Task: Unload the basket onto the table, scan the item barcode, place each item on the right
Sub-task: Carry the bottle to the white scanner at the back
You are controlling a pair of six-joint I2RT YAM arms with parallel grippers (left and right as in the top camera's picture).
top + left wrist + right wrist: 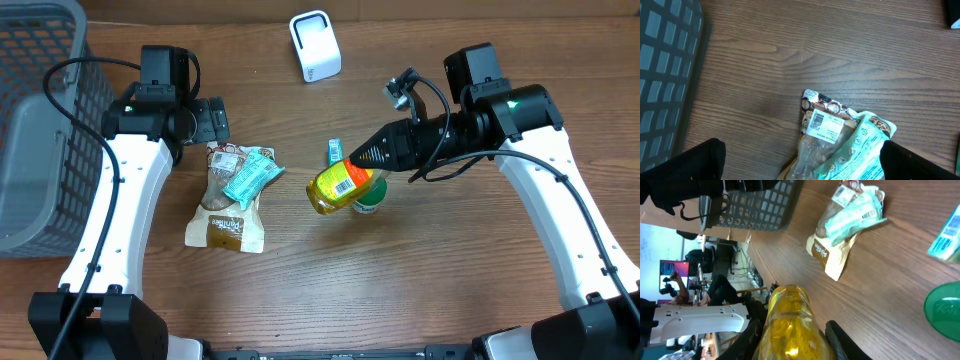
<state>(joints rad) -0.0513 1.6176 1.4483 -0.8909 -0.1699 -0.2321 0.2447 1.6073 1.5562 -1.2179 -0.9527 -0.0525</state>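
Two arms at table (450, 290): right gripper (365, 158) clenched on yellow bottle (335, 188), which is held tilted near centre, label patch up, overlapping a green container (371, 199) from overhead and just beside a small teal box (335, 151). Left gripper (212, 122) spread wide, grasping nothing, hanging over the top end of a brown bag (225, 228) with a teal pouch (250, 176) lying across it. White scanner (315, 45) stands well apart at far edge; basket (30, 130) at left.
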